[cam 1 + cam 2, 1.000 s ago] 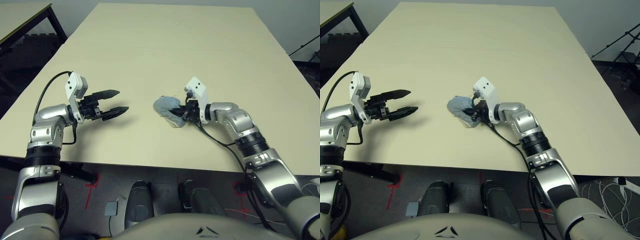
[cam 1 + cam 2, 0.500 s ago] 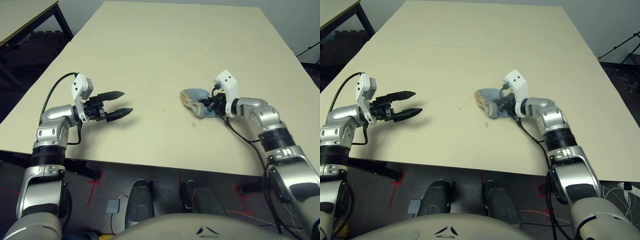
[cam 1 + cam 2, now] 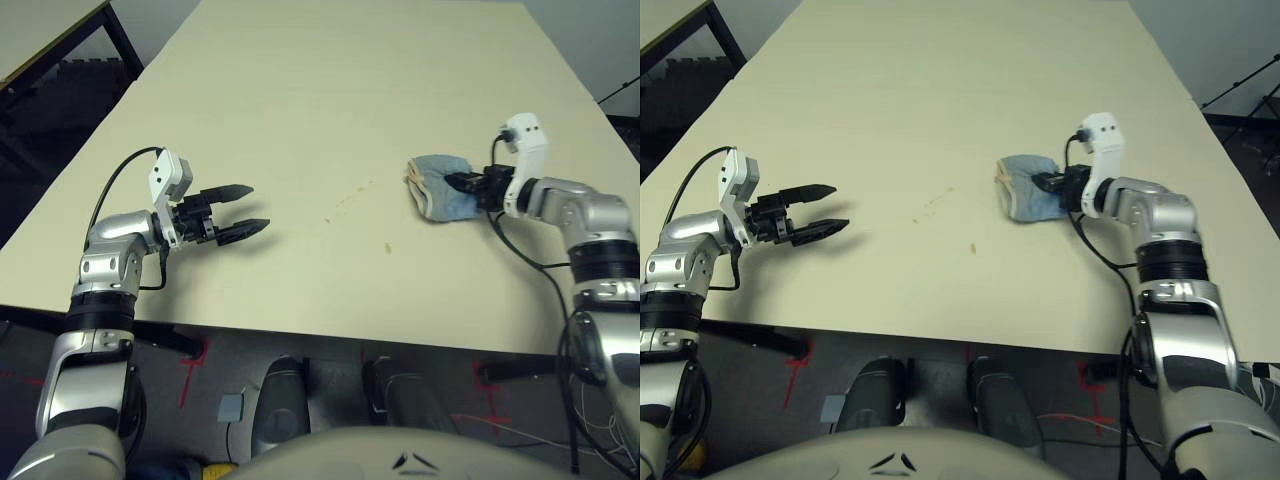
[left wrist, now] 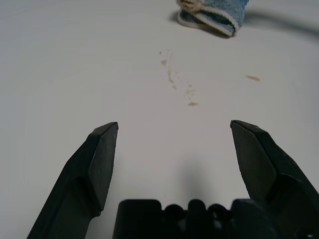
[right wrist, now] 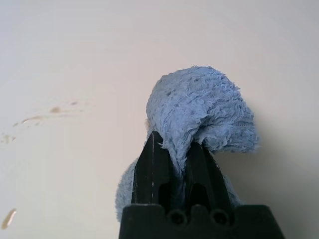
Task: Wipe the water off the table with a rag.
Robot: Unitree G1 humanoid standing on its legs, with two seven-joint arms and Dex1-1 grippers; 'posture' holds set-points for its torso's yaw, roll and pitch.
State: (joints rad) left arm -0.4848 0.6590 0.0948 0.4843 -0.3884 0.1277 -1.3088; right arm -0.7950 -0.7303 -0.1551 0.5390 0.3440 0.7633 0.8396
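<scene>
i see the big pale table [image 3: 330, 60] from my head camera, and it takes up most of the picture. my right gripper [image 3: 466, 184] is on the right side of the picture, a bit above the middle. its two black fingers [image 5: 154, 172] are pinched tight on the rag [image 3: 438, 185], with a fold of the blue cloth squeezed between them. the rag is bunched up and sits on the table, sticking out from the gripper toward the middle of the picture. i can see its cream edge on the side that faces the middle.

the water [image 3: 349, 204] is a thin trail of tiny brown spots near the middle of the picture, just left of the rag and not touching it. one more small spot [image 3: 387, 246] sits a little lower, nearer the front edge of the table. in my left wrist camera the same spots [image 4: 172, 78] show up between my fingers and the rag.

my left gripper [image 3: 243, 208] is on the left side of the picture, at about the middle height. its two fingers are spread wide apart and hold nothing. it points toward the spots and the rag, well apart from both.

a dark-legged table [image 3: 40, 30] is in the upper left corner.
</scene>
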